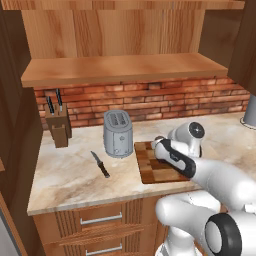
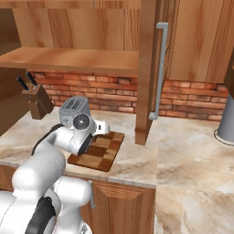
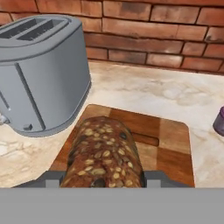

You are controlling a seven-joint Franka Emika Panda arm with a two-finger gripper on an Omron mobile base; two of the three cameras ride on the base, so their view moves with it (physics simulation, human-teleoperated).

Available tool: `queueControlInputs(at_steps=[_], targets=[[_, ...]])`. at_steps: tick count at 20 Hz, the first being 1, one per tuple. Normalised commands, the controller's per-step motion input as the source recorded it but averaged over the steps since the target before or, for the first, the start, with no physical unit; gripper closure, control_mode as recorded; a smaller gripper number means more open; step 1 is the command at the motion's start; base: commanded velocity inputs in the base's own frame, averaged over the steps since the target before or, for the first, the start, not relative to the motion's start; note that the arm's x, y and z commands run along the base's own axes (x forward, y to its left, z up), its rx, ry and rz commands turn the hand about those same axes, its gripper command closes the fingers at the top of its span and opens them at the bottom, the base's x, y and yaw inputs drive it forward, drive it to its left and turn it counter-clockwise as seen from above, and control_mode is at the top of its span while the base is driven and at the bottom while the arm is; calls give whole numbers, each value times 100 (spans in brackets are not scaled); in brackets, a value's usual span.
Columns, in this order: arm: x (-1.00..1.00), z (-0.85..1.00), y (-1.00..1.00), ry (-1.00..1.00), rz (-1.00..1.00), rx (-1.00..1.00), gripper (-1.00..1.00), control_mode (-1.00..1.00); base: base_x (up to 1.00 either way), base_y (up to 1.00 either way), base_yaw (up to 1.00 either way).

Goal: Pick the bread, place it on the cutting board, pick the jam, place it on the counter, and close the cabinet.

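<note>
Pincer (image 3: 103, 181) holds bread (image 3: 104, 153) over board (image 3: 173, 144); a careless release could roll it toward the toaster (image 3: 41, 70) at ten o'clock.

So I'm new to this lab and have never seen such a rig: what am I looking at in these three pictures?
It is a rendered kitchen with a white robot arm. Two pictures come from cameras behind the arm, left and right; the third looks along its hand. On the counter stand a toaster and a knife block; a knife lies loose. The fingers are shut on the bread, just above the cutting board. The purple jam peeks in at the hand view's right edge.
</note>
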Motion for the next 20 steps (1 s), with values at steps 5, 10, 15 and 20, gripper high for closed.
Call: queueControlInputs(at_steps=[5,10,15,20], targets=[[3,-28,-1,0,0,0,100,-100,0,0,0],[15,-37,0,-1,0,0,100,-100,0,0,0],[19,-44,0,-3,0,0,100,-100,0,0,0],[14,-44,0,-4,0,0,100,-100,0,0,0]])
